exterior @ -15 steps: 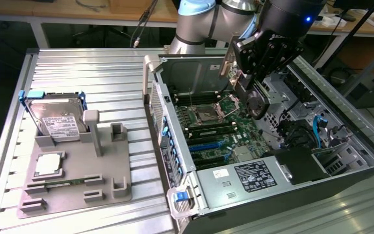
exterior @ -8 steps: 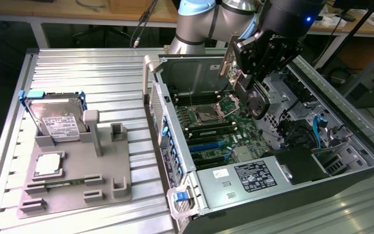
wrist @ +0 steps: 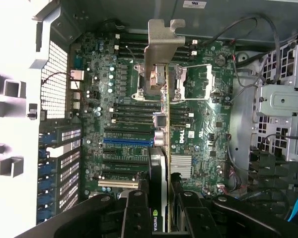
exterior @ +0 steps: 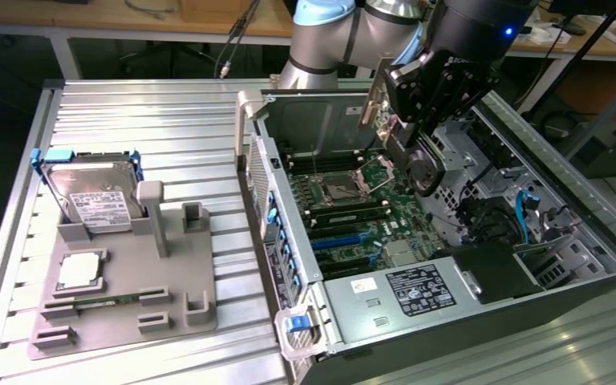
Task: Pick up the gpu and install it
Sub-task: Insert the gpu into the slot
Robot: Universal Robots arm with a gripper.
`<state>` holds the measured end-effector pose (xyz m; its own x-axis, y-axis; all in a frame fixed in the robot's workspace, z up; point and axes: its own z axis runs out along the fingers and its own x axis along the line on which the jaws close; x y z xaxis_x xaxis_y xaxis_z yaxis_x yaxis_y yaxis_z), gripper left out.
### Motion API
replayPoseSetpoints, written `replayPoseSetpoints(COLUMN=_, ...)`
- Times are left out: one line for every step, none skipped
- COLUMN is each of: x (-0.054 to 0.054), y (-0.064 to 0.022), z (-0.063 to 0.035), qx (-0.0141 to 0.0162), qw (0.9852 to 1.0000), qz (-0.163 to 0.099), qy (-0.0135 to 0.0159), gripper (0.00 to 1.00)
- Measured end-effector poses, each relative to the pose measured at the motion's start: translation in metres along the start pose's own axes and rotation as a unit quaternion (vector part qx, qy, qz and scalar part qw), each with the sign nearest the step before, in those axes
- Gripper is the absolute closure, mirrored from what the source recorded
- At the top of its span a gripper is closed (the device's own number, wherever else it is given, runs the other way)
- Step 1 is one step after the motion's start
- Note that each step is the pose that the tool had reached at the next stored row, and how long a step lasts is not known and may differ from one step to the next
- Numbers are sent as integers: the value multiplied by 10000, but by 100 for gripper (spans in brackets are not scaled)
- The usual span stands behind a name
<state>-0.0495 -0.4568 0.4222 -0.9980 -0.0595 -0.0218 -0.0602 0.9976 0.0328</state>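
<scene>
My gripper is shut on the gpu, a green card with a black cooler, and holds it edge-down over the open computer case. In the wrist view the gpu runs edge-on from between my fingers, with its silver bracket at the far end. It hangs above the motherboard, clear of the board. A blue slot lies just beside the card's line. The motherboard fills the case floor in the exterior view.
On the exterior view's left, a grey fixture tray carries a hard drive, a processor and a RAM stick. A power supply and drive cage with blue cables crowd the case's near and right sides.
</scene>
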Motion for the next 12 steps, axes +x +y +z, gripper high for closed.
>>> replayPoseSetpoints(x=0, y=0, z=0, qx=0, qw=10000, qz=-8, qy=0, gripper=73)
replayPoseSetpoints(x=0, y=0, z=0, qx=0, qw=10000, qz=-16, qy=1, gripper=73)
replayPoseSetpoints(x=0, y=0, z=0, qx=-1, qw=10000, qz=-23, qy=1, gripper=73)
replayPoseSetpoints(x=0, y=0, z=0, qx=-1, qw=10000, qz=-31, qy=1, gripper=73)
replayPoseSetpoints(x=0, y=0, z=0, qx=-1, qw=10000, qz=-38, qy=1, gripper=73)
replayPoseSetpoints(x=0, y=0, z=0, qx=-1, qw=10000, qz=-45, qy=2, gripper=73)
replayPoseSetpoints(x=0, y=0, z=0, qx=-1, qw=10000, qz=-53, qy=2, gripper=73)
replayPoseSetpoints(x=0, y=0, z=0, qx=-1, qw=10000, qz=-61, qy=2, gripper=73)
replayPoseSetpoints(x=0, y=0, z=0, qx=-1, qw=10000, qz=-69, qy=2, gripper=73)
replayPoseSetpoints(x=0, y=0, z=0, qx=-2, qw=10000, qz=-76, qy=2, gripper=73)
replayPoseSetpoints(x=0, y=0, z=0, qx=-2, qw=10000, qz=-84, qy=3, gripper=73)
replayPoseSetpoints(x=0, y=0, z=0, qx=-2, qw=10000, qz=-91, qy=3, gripper=73)
